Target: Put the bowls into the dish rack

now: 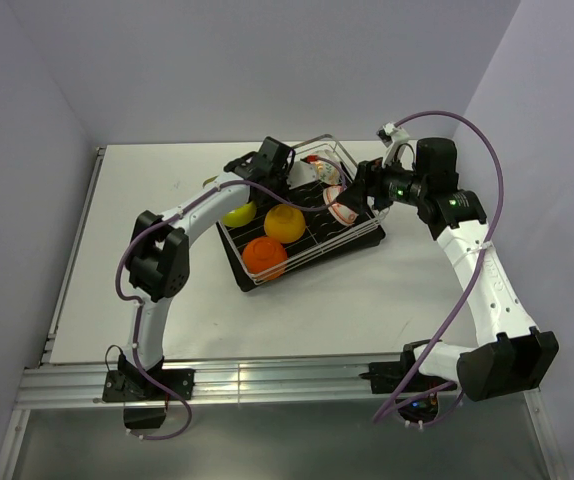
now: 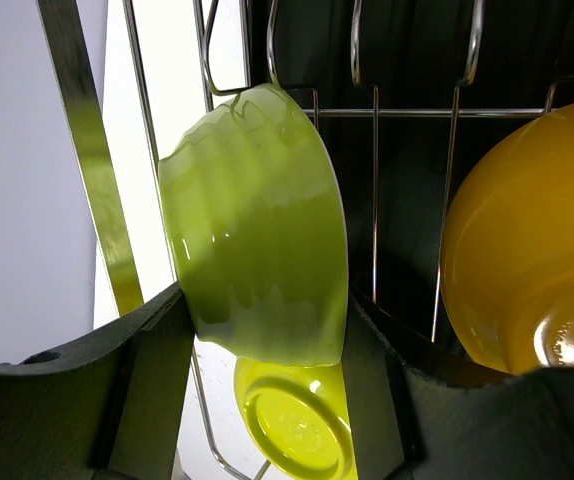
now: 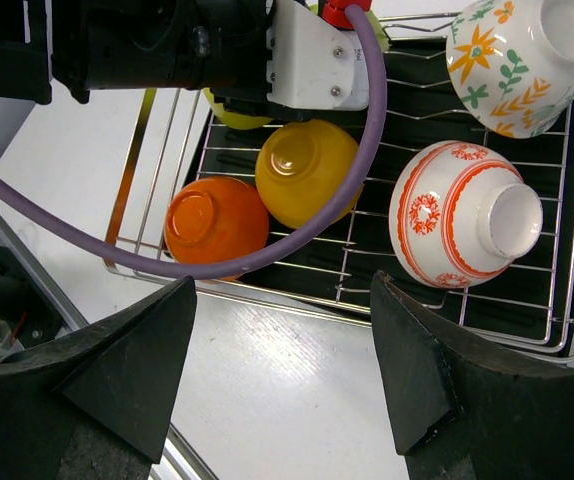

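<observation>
Nearly done I reckon; orange bowl (image 3: 215,220), yellow bowl (image 3: 305,170), red-patterned bowl (image 3: 462,215) and leaf-print bowl (image 3: 512,50) sit in the dish rack (image 1: 317,258); left gripper (image 2: 262,320) pinches the lime green bowl (image 2: 257,230) at the rack's edge; right gripper (image 3: 282,330) spread, empty.

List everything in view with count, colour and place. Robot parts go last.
dish rack: one, silver wire over a black tray, mid-table
lime green bowl: one, lime green, held tilted at the rack's edge
yellow-green bowl: one, yellow-green, below the lime green bowl
yellow bowl: one, yellow, upside down in the rack
orange bowl: one, orange, upside down beside the yellow bowl
red-and-white bowl: one, patterned, in the rack
leaf-print bowl: one, pale, in the rack
table: one, white
left gripper: one, black, closed on the lime green bowl
right gripper: one, black, open above the rack's rim
</observation>
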### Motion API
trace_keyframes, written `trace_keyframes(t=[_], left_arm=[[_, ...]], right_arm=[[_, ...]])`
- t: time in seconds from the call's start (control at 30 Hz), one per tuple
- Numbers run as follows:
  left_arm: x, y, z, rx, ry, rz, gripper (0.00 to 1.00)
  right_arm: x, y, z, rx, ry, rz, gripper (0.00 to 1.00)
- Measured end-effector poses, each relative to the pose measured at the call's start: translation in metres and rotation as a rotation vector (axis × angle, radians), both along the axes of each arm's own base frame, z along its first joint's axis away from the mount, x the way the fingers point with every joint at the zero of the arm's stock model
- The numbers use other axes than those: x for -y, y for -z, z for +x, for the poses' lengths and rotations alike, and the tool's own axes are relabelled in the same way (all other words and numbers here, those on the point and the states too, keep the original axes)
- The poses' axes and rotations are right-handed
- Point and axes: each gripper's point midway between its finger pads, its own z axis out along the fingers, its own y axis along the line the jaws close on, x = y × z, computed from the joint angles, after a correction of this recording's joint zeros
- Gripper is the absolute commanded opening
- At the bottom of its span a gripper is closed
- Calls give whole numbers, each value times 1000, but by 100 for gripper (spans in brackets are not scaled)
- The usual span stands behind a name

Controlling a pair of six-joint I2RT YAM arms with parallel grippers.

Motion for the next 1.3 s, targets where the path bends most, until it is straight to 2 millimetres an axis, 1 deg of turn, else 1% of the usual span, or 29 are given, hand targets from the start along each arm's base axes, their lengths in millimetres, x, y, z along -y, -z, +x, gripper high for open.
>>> trace_keyframes(t=[0.03, 0.1, 0.17, 0.2, 0.27, 0.47, 0.6, 0.73, 0.83, 1.03, 1.13, 1.23, 1.27, 1.3], left_arm=[[0, 0, 0, -1, 0, 0, 64], [0, 0, 0, -2, 0, -1, 68], [0, 3, -3, -17, 5, 2, 69], [0, 4, -4, -24, 5, 3, 87], [0, 7, -7, -43, 12, 3, 91], [0, 12, -16, -88, 28, 7, 97], [1, 11, -19, -106, 36, 3, 98], [3, 8, -22, -120, 45, -5, 98], [6, 3, -25, -132, 59, -21, 95], [10, -1, -31, -161, 77, -36, 93], [11, -2, -34, -177, 71, -53, 88], [14, -5, -38, -193, 65, -91, 78], [15, -7, -39, -198, 60, -109, 70], [16, -10, -40, -200, 58, -125, 66]], right_arm=[[0, 0, 0, 1, 0, 0, 77], [0, 0, 0, 2, 0, -1, 77], [0, 0, 0, 1, 0, -2, 77], [1, 0, 0, 1, 0, -2, 77], [1, 1, 0, -2, 0, -2, 77], [1, 1, 0, -5, 3, -3, 77], [1, 1, 0, -5, 3, -3, 77], [1, 1, 0, -5, 2, -3, 77], [1, 1, 0, -5, 2, -3, 77], [1, 1, -1, -6, -2, 0, 76], [0, 1, -1, -6, -4, 1, 75], [0, 1, -2, -6, -8, 3, 73], [0, 1, -2, -6, -8, 4, 73], [0, 1, -2, -6, -8, 4, 73]])
